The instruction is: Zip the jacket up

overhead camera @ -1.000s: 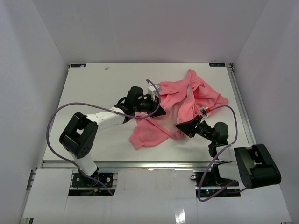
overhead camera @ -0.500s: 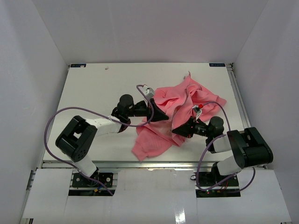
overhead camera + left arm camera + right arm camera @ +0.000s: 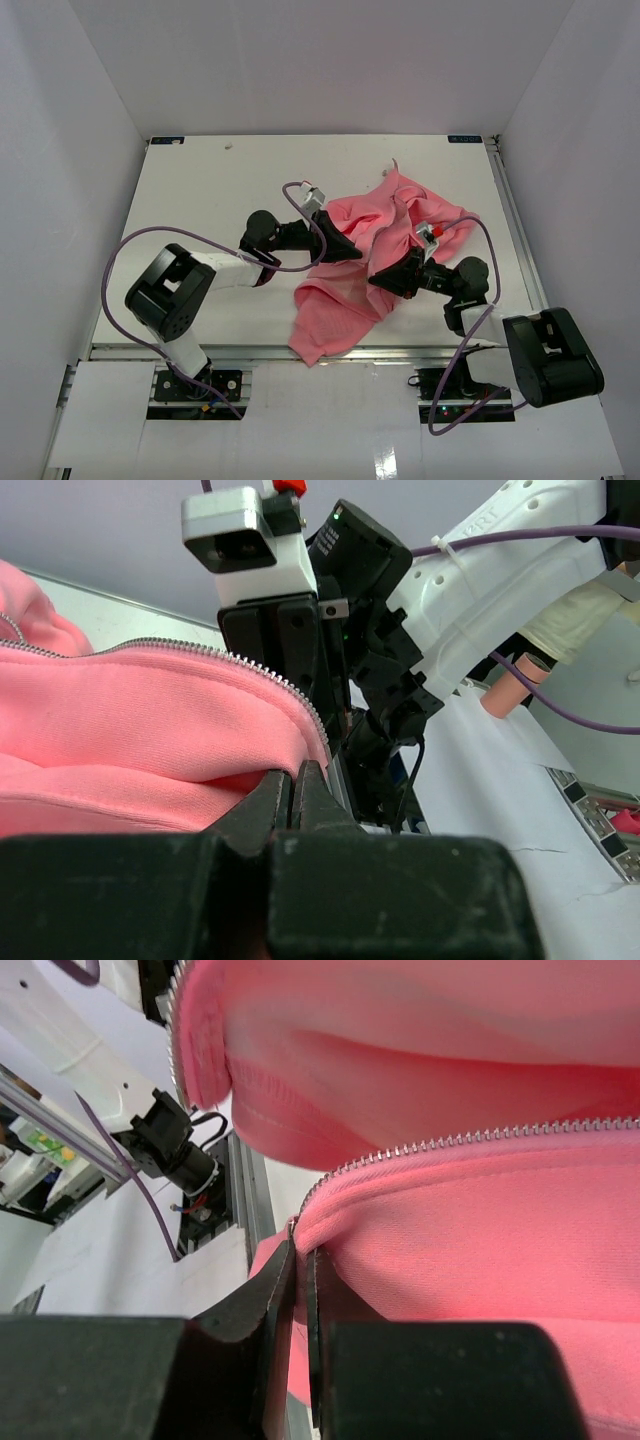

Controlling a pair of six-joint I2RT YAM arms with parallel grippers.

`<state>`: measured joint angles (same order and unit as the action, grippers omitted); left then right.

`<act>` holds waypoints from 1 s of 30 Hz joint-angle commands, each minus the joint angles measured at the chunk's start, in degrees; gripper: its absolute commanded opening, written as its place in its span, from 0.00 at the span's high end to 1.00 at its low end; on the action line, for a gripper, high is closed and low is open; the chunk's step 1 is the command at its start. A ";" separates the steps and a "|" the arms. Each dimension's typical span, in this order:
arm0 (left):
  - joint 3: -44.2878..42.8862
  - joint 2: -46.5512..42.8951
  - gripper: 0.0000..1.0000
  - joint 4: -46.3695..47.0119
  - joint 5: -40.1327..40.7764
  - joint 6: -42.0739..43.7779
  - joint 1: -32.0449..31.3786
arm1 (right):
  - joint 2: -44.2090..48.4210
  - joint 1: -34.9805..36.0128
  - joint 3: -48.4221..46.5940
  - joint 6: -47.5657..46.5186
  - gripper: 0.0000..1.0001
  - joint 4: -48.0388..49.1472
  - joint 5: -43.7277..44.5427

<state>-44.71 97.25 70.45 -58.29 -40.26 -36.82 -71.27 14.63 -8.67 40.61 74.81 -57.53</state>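
Your left gripper (image 3: 348,248) and right gripper (image 3: 383,281) are each clamped on one zipper edge of the jacket (image 3: 400,215), tips facing, near each other, toward the table's (image 3: 200,200) near edge.

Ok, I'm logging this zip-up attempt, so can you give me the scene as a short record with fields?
jacket: salmon-pink, crumpled on the table, right of centre
zipper teeth: bare along the edges, not joined where visible
left claw: shut on a jacket edge beside the teeth
right claw: shut on a jacket edge beside the teeth
task: not yet zipped
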 commanded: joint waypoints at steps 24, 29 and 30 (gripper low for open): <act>1.03 3.90 1.00 24.38 0.02 -10.50 -0.36 | 11.51 0.75 0.33 -1.34 0.92 33.12 4.08; 0.65 4.93 1.00 24.53 0.20 -10.02 -0.51 | 11.88 0.75 0.09 -0.50 0.92 33.39 4.91; 0.53 5.15 1.00 24.78 0.20 -10.04 -0.66 | 12.00 0.75 0.19 -0.48 0.92 33.37 5.22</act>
<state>-44.05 102.89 75.28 -58.67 -49.71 -36.96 -60.41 15.14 -8.03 39.34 74.63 -53.86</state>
